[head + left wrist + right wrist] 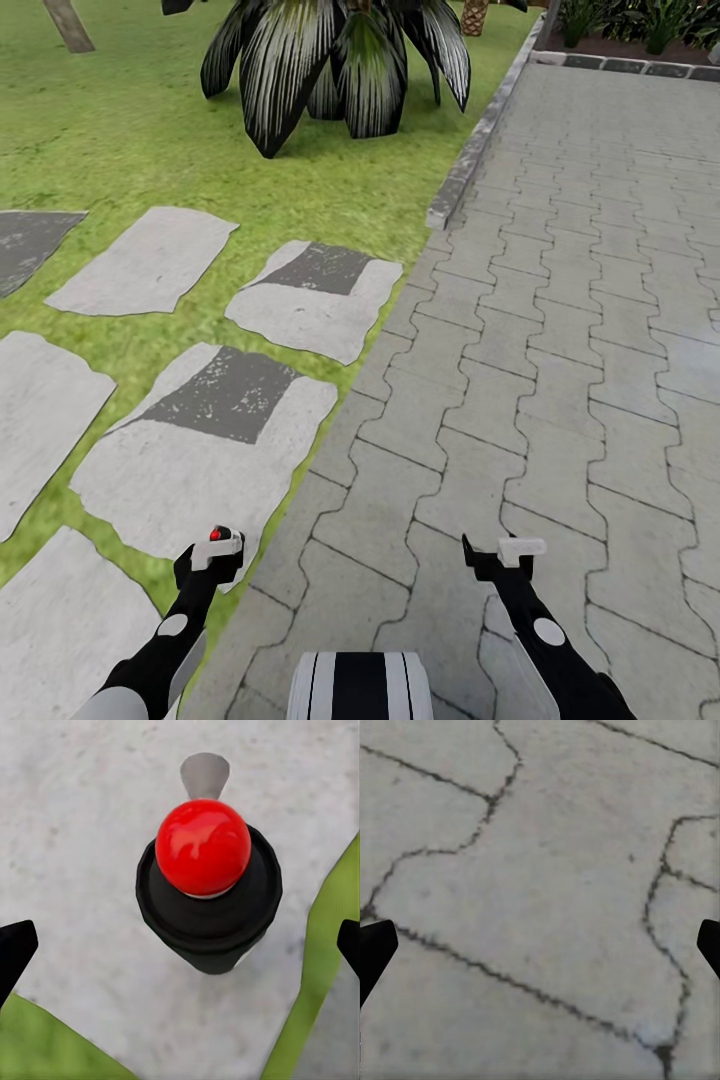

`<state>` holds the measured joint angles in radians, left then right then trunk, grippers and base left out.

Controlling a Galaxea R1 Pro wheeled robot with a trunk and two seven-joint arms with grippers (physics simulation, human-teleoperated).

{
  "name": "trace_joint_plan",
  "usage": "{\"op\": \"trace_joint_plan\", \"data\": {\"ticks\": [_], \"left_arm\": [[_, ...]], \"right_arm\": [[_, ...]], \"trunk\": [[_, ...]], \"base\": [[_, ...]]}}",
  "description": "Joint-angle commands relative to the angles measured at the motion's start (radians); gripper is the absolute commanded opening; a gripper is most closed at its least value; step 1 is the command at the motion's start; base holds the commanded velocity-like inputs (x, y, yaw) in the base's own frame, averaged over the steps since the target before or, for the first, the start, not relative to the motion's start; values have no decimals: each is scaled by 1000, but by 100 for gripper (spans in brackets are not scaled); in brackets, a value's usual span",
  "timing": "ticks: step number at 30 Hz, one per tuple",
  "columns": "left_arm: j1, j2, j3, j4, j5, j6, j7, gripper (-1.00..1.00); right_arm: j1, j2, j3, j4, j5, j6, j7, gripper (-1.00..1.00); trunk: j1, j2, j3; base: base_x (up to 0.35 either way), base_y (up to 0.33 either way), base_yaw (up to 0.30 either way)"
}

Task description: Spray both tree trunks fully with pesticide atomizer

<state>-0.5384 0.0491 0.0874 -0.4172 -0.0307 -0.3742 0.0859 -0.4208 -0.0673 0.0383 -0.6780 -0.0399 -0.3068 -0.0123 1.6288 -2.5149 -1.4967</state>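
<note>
Black pesticide atomizer with glossy red round cap (204,877) upright on a pale flat stepping stone (82,855), directly under the left claw (180,945), fingers apart, not yet gripped; right claw (540,945) apart over grey interlocking pavers (547,870); spraying all ahead; dark spiky-leaved plant (340,60) beyond.

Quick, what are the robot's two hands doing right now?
Left end effector: open, above the atomizer, not holding it.
Right end effector: open, empty, over paving.
</note>
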Motion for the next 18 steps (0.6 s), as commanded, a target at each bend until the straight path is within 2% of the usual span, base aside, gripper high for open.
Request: {"op": "trace_joint_plan", "data": {"ticks": [1,18], "left_arm": [[0,0,0,0,0,0,0,100],[0,0,0,0,0,0,0,100]], "right_arm": [[0,0,0,0,0,0,0,100],[0,0,0,0,0,0,0,100]], "trunk": [[0,0,0],[0,0,0]], "base": [[0,0,0],[38,0,0]]}}
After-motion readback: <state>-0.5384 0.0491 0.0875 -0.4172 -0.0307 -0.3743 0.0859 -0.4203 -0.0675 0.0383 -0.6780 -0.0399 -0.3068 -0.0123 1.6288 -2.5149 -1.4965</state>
